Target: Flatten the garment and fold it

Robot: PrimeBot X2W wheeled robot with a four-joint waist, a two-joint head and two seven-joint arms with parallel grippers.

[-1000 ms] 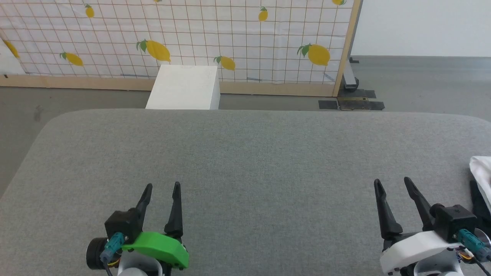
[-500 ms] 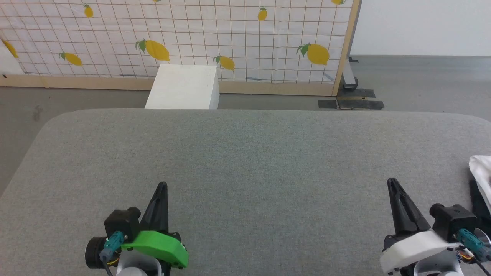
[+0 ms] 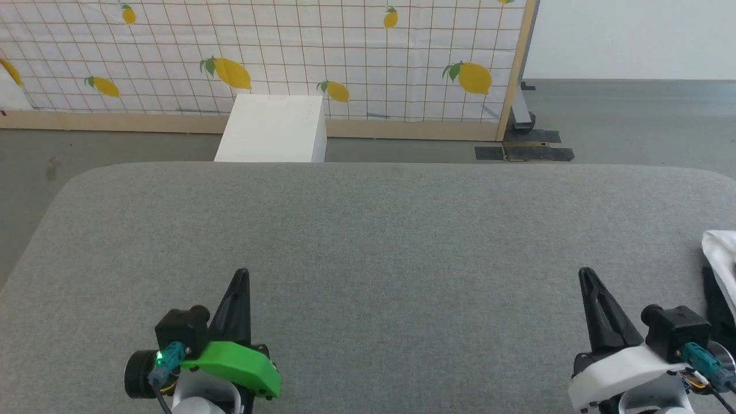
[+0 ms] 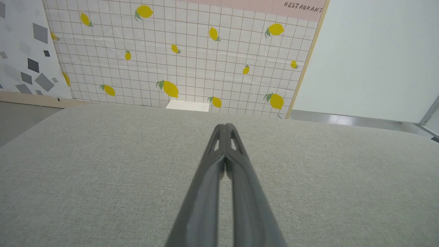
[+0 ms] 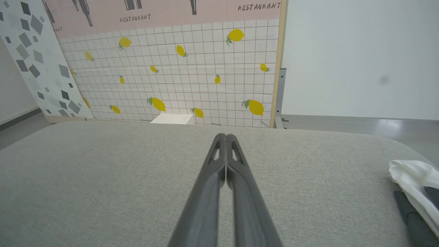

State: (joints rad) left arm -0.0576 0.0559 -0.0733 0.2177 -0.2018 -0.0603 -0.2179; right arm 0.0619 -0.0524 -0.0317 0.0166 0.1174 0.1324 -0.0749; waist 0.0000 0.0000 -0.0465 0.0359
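The garment (image 3: 720,259) lies at the far right edge of the grey padded table (image 3: 379,230), a bunched white fold with a black strip beside it; most of it runs out of frame. In the right wrist view the garment (image 5: 413,185) sits at the lower right. My right gripper (image 3: 585,272) is shut with nothing in it, a little left of the garment and apart from it. My left gripper (image 3: 241,273) is shut and holds nothing, over bare table at the lower left. The touching fingertips show in the wrist views as left gripper (image 4: 225,126) and right gripper (image 5: 223,136).
A white box (image 3: 270,129) stands on the floor just beyond the table's far edge. Behind it is a lemon-print screen (image 3: 287,52) in a wooden frame, with a metal foot (image 3: 526,129) at its right end. Grey floor surrounds the table.
Both grippers have gone from open to shut, with nothing between their fingers. The head camera has shifted slightly; the garment has not moved.
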